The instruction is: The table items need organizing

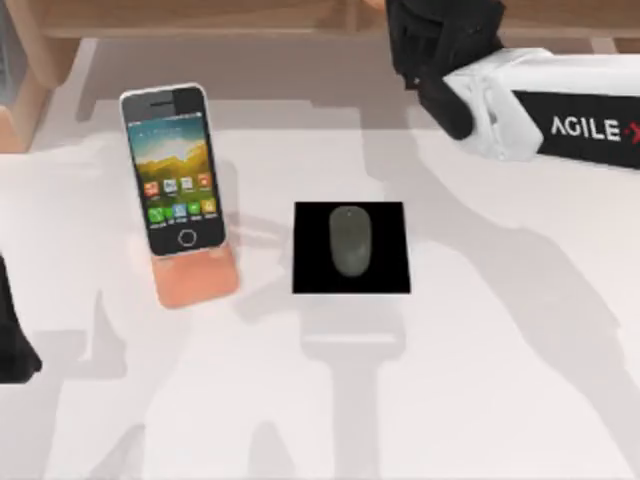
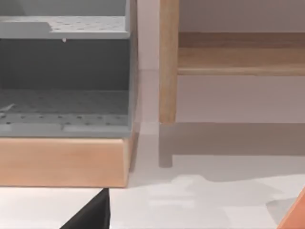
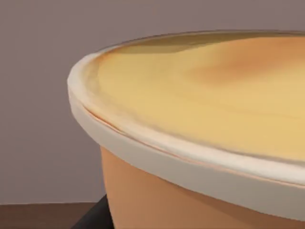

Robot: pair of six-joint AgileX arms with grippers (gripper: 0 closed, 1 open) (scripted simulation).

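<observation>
Table items sit as follows on the broad white table (image 1: 480, 380). The white-edged smartphone with a colourful icon screen (image 1: 172, 168) leans on a salmon-pink wedge-shaped stand (image 1: 195, 278) toward the left. Just right of it, the small dark grey oval mouse (image 1: 351, 240) lies centred on a flat black square pad (image 1: 351, 248), clear of the pad's edges.

The right gripper (image 1: 440, 50) is at the far edge, right of centre. Its wrist view shows the orange cup of yellow drink (image 3: 200, 143) pressed very close, pale rim uppermost; whether the fingers clamp it cannot be told.

The left arm (image 1: 12, 340) is parked at the left edge; its finger state cannot be told.

Open white surface lies along the near side and to the right of the pad.
</observation>
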